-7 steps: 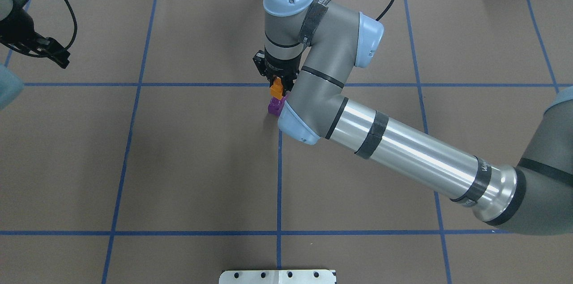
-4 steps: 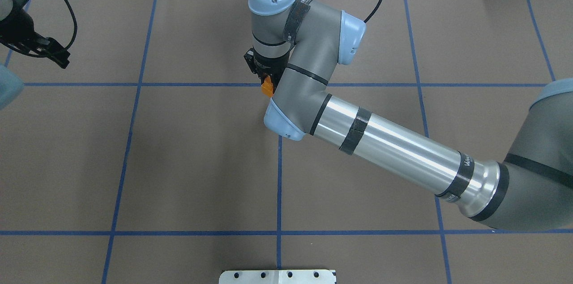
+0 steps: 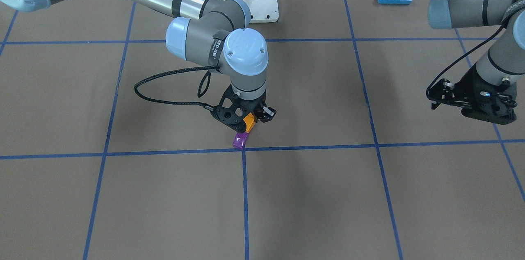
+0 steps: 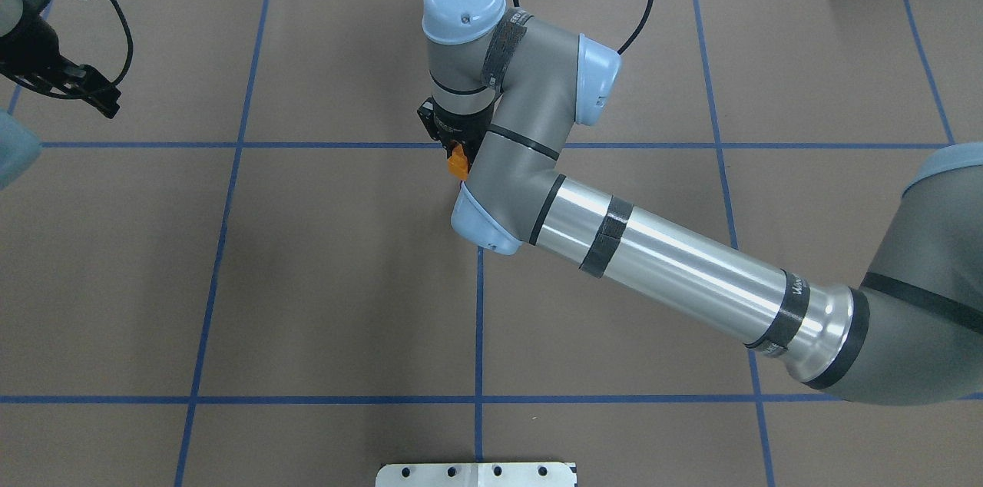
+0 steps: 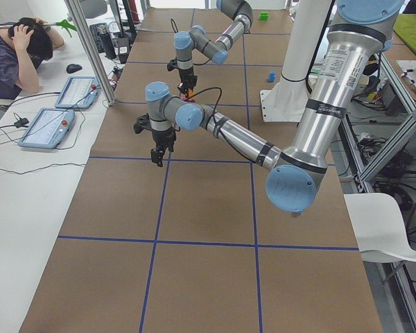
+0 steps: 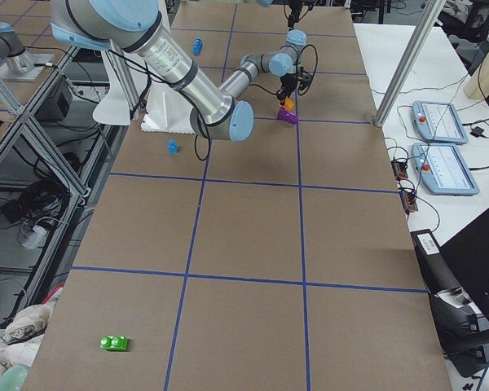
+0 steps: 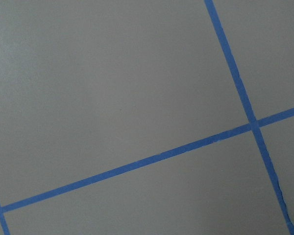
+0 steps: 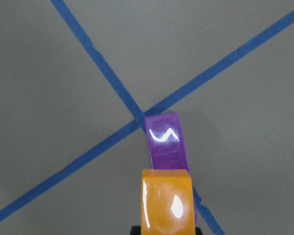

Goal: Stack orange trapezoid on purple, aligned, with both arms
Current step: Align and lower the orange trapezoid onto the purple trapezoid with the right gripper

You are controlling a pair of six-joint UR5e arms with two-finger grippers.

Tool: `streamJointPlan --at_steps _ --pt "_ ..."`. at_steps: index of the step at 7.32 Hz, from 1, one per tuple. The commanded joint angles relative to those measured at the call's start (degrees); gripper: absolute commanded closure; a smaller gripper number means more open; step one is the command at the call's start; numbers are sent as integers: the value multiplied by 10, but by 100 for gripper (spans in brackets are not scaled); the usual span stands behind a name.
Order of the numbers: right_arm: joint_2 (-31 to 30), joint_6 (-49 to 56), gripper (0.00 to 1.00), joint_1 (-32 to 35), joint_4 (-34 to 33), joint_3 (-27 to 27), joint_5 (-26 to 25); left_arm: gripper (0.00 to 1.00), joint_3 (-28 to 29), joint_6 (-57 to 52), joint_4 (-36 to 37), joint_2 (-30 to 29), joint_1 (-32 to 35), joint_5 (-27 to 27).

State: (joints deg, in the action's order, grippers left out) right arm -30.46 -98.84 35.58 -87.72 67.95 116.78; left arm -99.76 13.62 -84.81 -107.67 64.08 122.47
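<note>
One orange trapezoid [image 3: 249, 122], above purple [image 3: 240, 140] (lettering [image 3: 215, 49] blurred)

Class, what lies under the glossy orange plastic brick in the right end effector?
A glossy purple plastic wedge brick, resting on the blue tape crossing. The orange brick covers its near end, so contact cannot be told.

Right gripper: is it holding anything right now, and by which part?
Yes: the right gripper holds the orange trapezoid, pinched by its upper part between the fingers; its lower end sticks out toward the purple.
</note>
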Motion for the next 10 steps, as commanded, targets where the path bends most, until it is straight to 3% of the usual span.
streamJointPlan --at_steps 1,10 --pt "-6 0 100 2 0 4 0 0 0 0 0 -1 -1 0" --pt "-21 0 100 -10 0 15 -1 0 0 0 0 0 -1 1"
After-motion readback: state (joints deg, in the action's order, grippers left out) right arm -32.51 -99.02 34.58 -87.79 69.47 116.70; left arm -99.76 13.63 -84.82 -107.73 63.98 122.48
